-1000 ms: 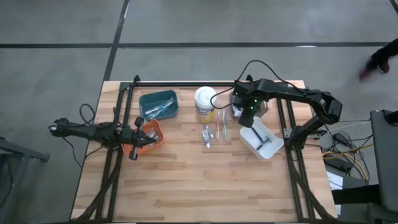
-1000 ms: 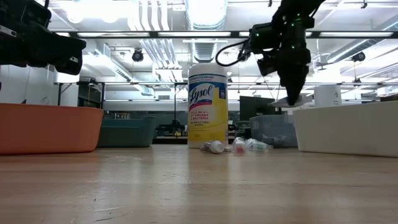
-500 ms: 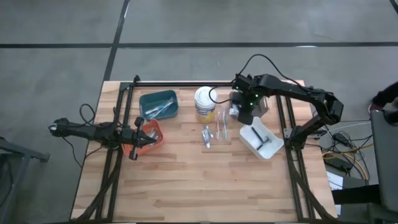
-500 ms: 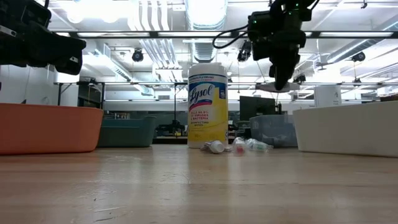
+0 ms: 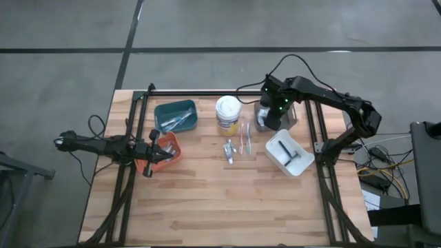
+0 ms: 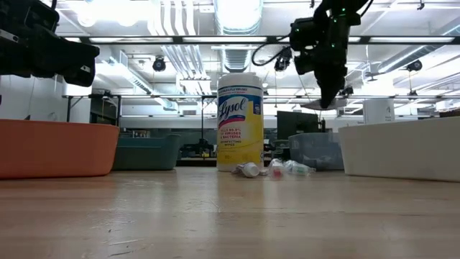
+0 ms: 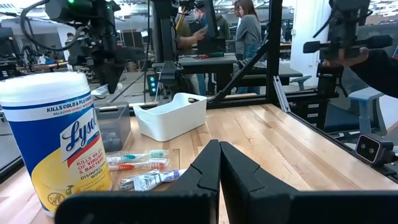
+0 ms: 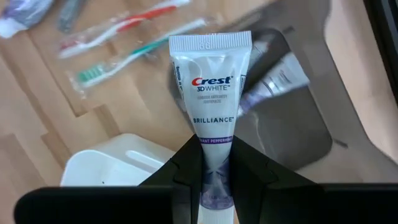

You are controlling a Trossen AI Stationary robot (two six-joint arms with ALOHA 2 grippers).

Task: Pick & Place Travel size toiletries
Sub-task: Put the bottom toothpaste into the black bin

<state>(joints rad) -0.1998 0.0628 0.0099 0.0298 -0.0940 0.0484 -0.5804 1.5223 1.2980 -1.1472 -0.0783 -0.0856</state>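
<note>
while the left gripper [image 7: 219, 163] sits clenched, the right gripper [image 8: 211, 163] grasps a toothpaste tube [image 8: 210, 99], its cap hidden.

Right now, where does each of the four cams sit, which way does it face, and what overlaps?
High: above the table, looking straight down; both arms show, right gripper over the grey bin.
Low: at tabletop height, looking level across; Lysol tub centre, right arm above.
Left wrist: past the shut left gripper toward the Lysol tub, toothbrushes and white bin.
Right wrist: looking down past its fingers, shut on a Crest toothpaste tube.
Shared: left and right wrist views both show the toothbrushes and white bin.
</note>
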